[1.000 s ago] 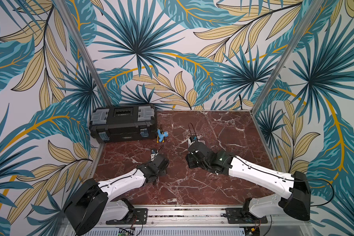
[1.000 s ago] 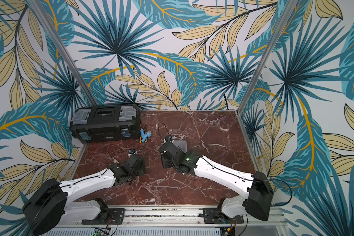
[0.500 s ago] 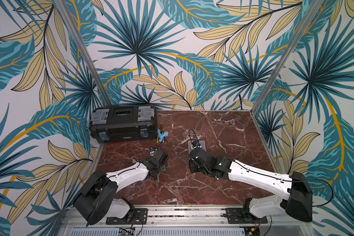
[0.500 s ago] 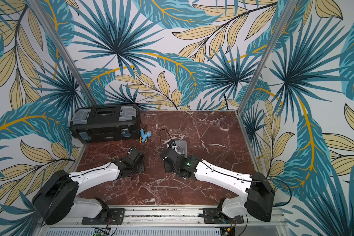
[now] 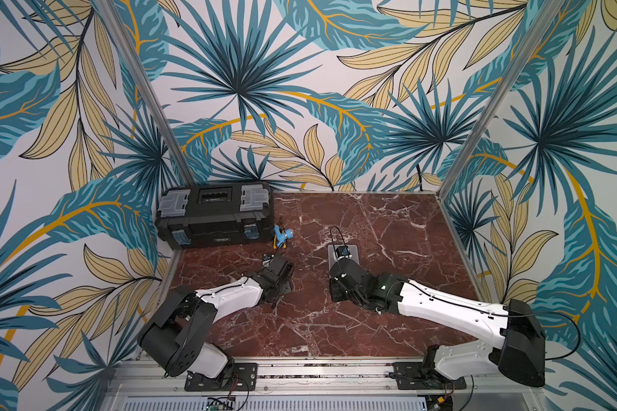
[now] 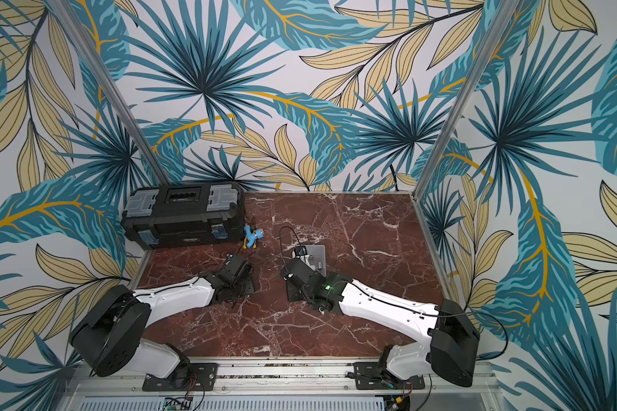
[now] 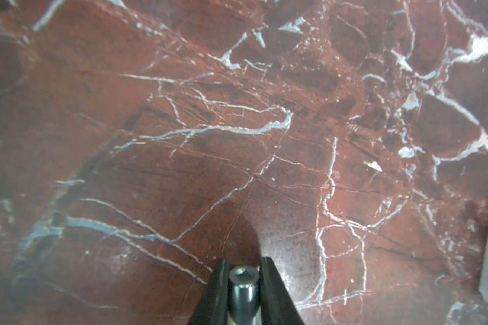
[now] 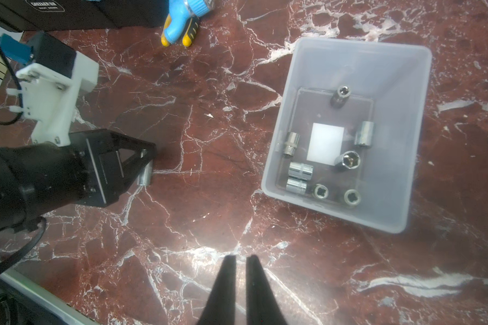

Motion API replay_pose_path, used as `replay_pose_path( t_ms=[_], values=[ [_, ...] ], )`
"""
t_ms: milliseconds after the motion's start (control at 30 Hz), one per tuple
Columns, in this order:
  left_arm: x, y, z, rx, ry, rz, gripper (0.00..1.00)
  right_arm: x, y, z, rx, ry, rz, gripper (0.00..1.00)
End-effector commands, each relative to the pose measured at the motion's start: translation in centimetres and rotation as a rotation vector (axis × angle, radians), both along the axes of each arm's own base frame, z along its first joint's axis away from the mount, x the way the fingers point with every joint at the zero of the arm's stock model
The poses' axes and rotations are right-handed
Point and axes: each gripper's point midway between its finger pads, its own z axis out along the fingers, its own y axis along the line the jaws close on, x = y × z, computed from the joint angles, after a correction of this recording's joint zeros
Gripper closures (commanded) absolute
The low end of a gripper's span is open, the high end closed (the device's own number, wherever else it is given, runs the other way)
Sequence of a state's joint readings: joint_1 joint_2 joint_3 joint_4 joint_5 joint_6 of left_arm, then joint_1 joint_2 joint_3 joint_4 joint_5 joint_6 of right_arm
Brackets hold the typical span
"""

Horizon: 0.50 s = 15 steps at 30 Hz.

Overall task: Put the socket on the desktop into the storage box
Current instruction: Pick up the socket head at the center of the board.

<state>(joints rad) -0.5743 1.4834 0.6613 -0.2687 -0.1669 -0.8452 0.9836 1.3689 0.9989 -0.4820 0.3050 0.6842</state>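
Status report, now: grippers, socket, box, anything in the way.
Left gripper shut on socket. Right gripper shut, empty. Several sockets in box. Only bare desktop between held socket and box.

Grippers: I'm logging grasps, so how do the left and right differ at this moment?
The left gripper is shut on a socket; the right gripper is shut on nothing. The left gripper sits farther from the storage box; the right gripper is nearer it. Both have black fingers.

Marble desktop (image 5: pixel 389 231); bears storage box (image 8: pixel 392 126); black toolbox (image 5: pixel 214 217); blue-yellow object (image 5: pixel 282 235)
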Motion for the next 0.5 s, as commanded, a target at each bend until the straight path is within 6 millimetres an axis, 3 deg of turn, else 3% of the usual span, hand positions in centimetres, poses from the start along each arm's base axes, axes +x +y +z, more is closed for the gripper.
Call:
replay_pose_path(
  t_ms=[0, 133, 300, 467],
  values=[
    [-1.19, 0.01, -1.43, 0.004, 0.078, -0.018, 0.82, -0.26, 0.22, -0.39, 0.020, 0.012, -0.002, 0.88],
    [-1.31, 0.28, -1.46, 0.032, 0.093, -0.028, 0.81, -0.17, -0.24, -0.25, 0.016, -0.001, -0.013, 0.87],
    [-1.82, 0.71, -1.74, 0.054, 0.105, -0.037, 0.64, -0.21, -0.46, -0.13, 0.012, -0.007, -0.013, 0.87],
    [-2.13, 0.90, -2.07, 0.065, 0.112, -0.041, 0.63, -0.37, -0.52, -0.20, 0.016, -0.003, -0.014, 0.87]
  ],
)
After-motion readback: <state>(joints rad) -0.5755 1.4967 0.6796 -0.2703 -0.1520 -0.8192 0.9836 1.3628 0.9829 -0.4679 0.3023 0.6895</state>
